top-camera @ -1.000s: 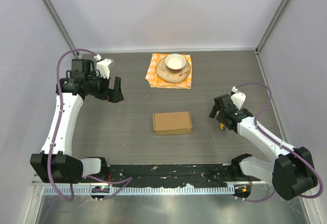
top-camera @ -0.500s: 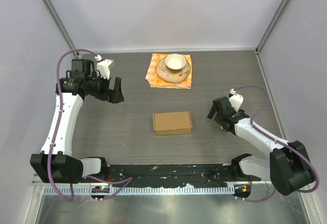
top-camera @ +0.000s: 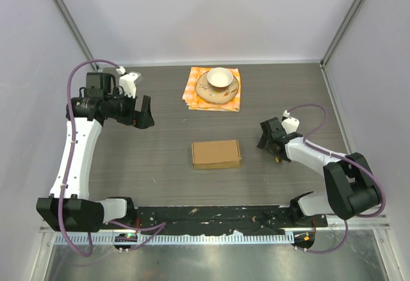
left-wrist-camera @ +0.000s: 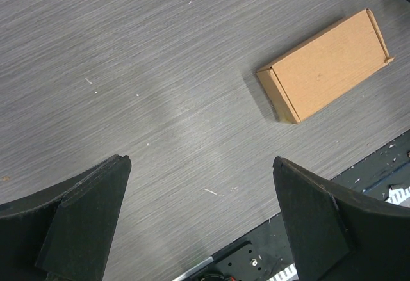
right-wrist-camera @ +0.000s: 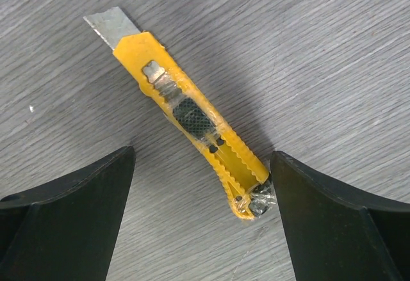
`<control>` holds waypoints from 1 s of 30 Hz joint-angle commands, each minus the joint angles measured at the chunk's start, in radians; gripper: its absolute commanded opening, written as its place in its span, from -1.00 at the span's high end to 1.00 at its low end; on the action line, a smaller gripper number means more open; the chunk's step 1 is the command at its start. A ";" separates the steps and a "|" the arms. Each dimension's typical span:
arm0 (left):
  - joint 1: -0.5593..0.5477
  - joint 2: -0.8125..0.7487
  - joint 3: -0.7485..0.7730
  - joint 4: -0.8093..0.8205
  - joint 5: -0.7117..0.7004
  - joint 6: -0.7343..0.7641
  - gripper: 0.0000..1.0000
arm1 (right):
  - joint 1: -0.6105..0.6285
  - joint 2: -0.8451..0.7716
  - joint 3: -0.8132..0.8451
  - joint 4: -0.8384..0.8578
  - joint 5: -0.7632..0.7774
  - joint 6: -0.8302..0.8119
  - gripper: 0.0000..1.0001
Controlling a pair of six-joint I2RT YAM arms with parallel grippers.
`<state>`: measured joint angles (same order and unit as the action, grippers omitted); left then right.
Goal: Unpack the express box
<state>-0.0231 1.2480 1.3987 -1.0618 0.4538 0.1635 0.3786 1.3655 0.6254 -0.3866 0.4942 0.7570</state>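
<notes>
The box (top-camera: 216, 154) lies flat and closed mid-table (top-camera: 160, 166), with open tabletop along all four edges. At its 12 o'clock, well apart, a cloth (top-camera: 191, 96) carries a saucer (top-camera: 206, 93) and cup (top-camera: 220, 76). The left gripper (top-camera: 144, 112) hangs at 10 o'clock, jaws wide apart. The right gripper (top-camera: 268, 135) sits at 3 o'clock, jaws also spread. Only the right wrist view shows the yellow knife (right-wrist-camera: 186, 111), blade out, lying unclamped between the fingers. The left wrist view shows the box's end flap.

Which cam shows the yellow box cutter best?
Right wrist: the box cutter lies in full view on the table, blade out, handle end inside the open right gripper. Top external shows only a yellow speck under that gripper. Left wrist misses it.
</notes>
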 commanded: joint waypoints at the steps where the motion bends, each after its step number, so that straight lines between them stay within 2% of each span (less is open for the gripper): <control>1: 0.006 -0.032 0.036 -0.012 -0.001 0.013 -0.99 | 0.002 -0.045 -0.012 0.071 -0.017 0.034 -0.79; 8: 0.005 -0.044 0.034 -0.010 -0.012 0.018 -0.99 | 0.006 -0.051 -0.072 0.143 -0.106 0.048 -0.55; 12: 0.005 -0.045 0.037 -0.010 -0.014 0.019 -0.99 | 0.016 -0.051 -0.096 0.150 -0.108 0.062 -0.47; 15: 0.006 -0.051 0.036 -0.015 -0.015 0.022 -0.99 | 0.016 -0.048 -0.101 0.150 -0.100 0.065 -0.33; 16: 0.006 -0.055 0.034 -0.015 -0.017 0.024 -1.00 | 0.016 -0.046 -0.101 0.150 -0.098 0.065 -0.22; 18: 0.006 -0.059 0.031 -0.013 -0.023 0.025 -1.00 | 0.016 -0.039 -0.096 0.152 -0.100 0.068 -0.10; 19: 0.005 -0.061 0.031 -0.017 -0.024 0.027 -0.99 | 0.016 -0.036 -0.096 0.153 -0.105 0.068 0.06; 30: 0.006 -0.079 0.029 -0.030 0.000 0.034 -0.99 | 0.060 -0.051 -0.043 0.137 -0.118 0.006 0.79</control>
<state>-0.0231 1.1957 1.4006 -1.0756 0.4320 0.1856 0.4076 1.3163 0.5468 -0.2173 0.4049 0.8017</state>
